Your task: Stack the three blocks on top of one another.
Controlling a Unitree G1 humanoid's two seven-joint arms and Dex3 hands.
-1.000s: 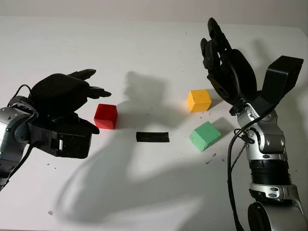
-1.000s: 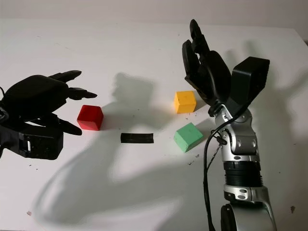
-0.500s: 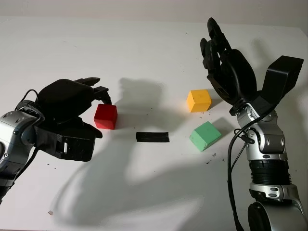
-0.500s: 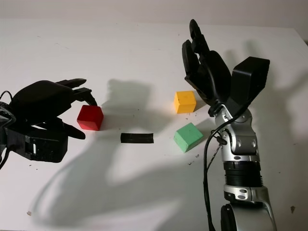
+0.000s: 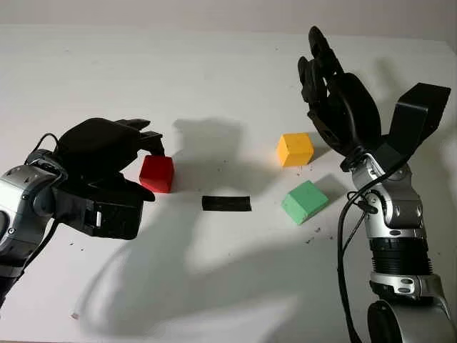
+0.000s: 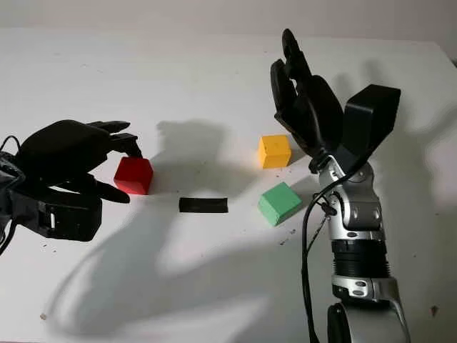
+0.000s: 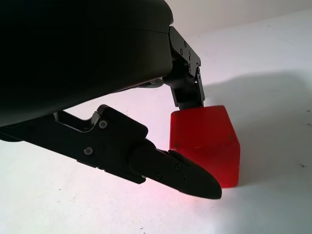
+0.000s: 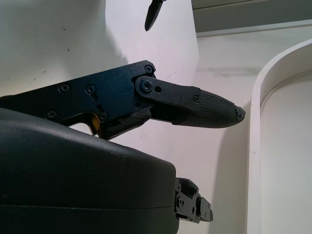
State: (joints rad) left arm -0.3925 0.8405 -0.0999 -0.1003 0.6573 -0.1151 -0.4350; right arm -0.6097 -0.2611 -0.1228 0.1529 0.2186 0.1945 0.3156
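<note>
White table (image 5: 214, 71) spreads wide; right hand (image 5: 335, 100) hovers open beside yellow block (image 5: 295, 149), green block (image 5: 305, 202) nearer. Left hand (image 5: 107, 153) brackets red block (image 5: 157, 174), fingers (image 7: 187, 90) not yet pinched: it should close squarely on opposite faces, then lift straight.

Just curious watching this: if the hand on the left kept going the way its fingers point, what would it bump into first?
The red block. The left hand is right beside it, fingers on either side of it, and they may already touch it.
</note>
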